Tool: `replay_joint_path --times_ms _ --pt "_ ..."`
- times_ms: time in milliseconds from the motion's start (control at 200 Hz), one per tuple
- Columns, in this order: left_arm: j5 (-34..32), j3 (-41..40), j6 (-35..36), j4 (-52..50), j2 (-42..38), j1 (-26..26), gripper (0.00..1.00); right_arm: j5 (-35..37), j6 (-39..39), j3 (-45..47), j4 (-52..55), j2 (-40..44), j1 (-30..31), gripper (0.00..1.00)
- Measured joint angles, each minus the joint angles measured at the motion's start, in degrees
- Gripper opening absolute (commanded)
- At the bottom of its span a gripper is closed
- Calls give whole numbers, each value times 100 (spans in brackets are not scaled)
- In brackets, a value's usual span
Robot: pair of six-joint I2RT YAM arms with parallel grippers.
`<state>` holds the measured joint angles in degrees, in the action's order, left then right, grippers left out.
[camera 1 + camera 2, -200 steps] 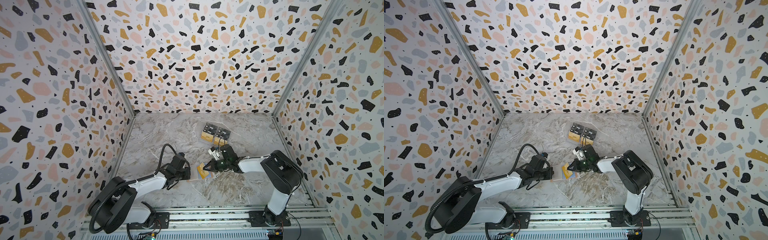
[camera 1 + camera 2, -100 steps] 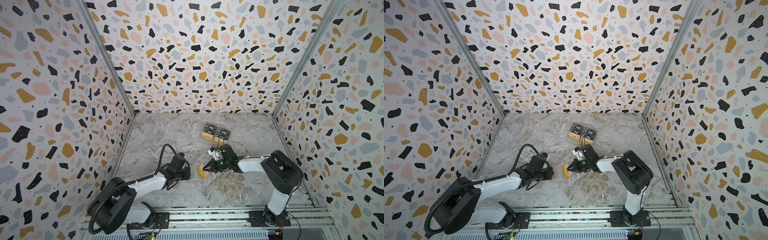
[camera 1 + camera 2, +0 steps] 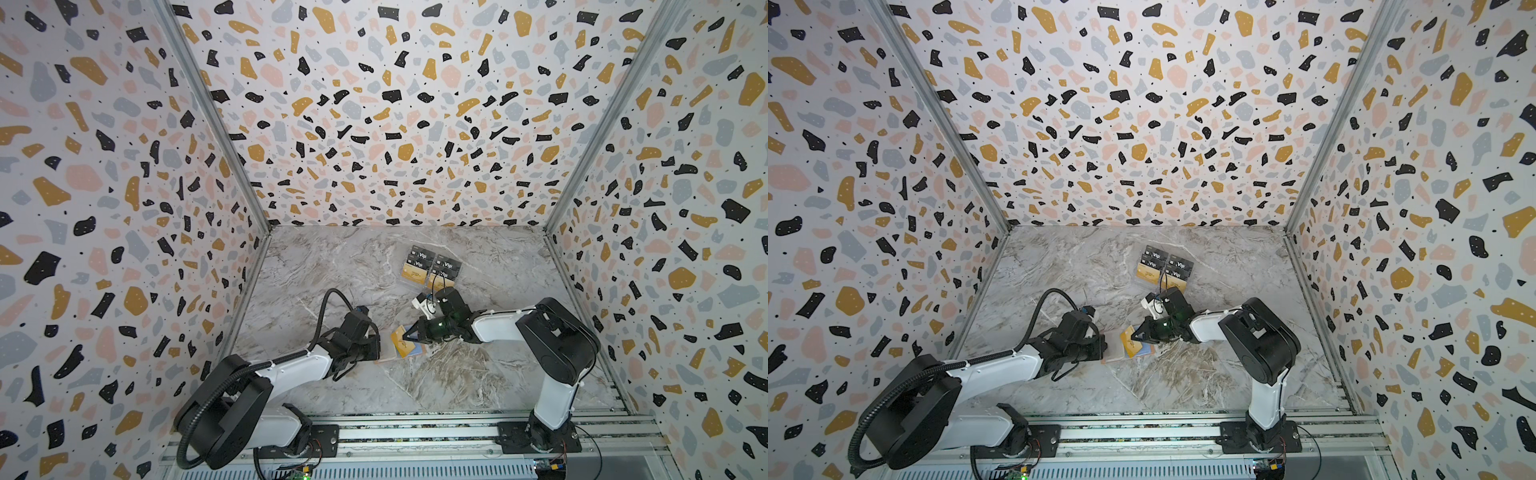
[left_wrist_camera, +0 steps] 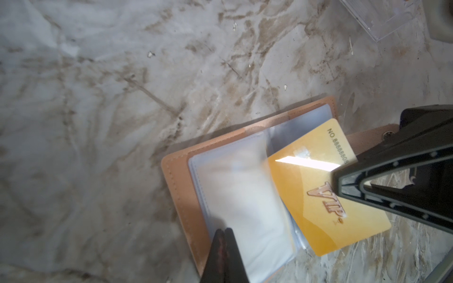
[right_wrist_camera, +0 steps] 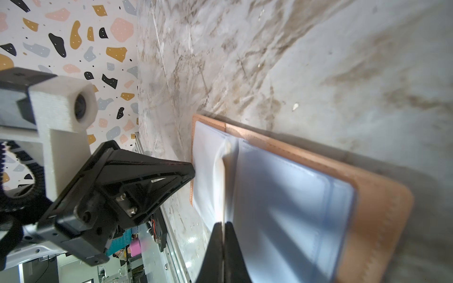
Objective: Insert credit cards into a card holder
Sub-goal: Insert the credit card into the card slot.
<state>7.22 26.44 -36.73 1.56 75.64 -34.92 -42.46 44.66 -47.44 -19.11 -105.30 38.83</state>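
The peach-pink card holder (image 4: 176, 186) lies open on the marble floor, its clear sleeves (image 4: 240, 191) facing up; in both top views it sits between the two arms (image 3: 384, 360). My right gripper (image 3: 411, 332) is shut on a gold credit card (image 4: 306, 196) marked VIP, held tilted over the holder's right half. In the right wrist view this card shows edge-on (image 5: 224, 186) between the shut fingers. My left gripper (image 4: 224, 231) is shut, empty, its tip pressing on the sleeves at the holder's left edge. More gold credit cards (image 3: 413, 272) stand at the back.
A clear tiered stand (image 3: 430, 266) with black Vip cards and gold cards stands behind the right arm, its corner showing in the left wrist view (image 4: 382, 22). Terrazzo walls close in three sides. A metal rail (image 3: 415, 432) runs along the front.
My right gripper has edged slightly left with the gold card, closer over the holder. The left arm has not moved.
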Motion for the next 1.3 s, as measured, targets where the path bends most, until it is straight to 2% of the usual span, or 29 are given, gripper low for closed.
replay_joint_path --times_ms 671,1297 --pt "0 -70 -17 -22 -74 0 0 -101 -151 -149 133 -87 26 0" --pt "0 -79 -37 -70 -175 0 0 -234 83 -151 -494 -374 127 0"
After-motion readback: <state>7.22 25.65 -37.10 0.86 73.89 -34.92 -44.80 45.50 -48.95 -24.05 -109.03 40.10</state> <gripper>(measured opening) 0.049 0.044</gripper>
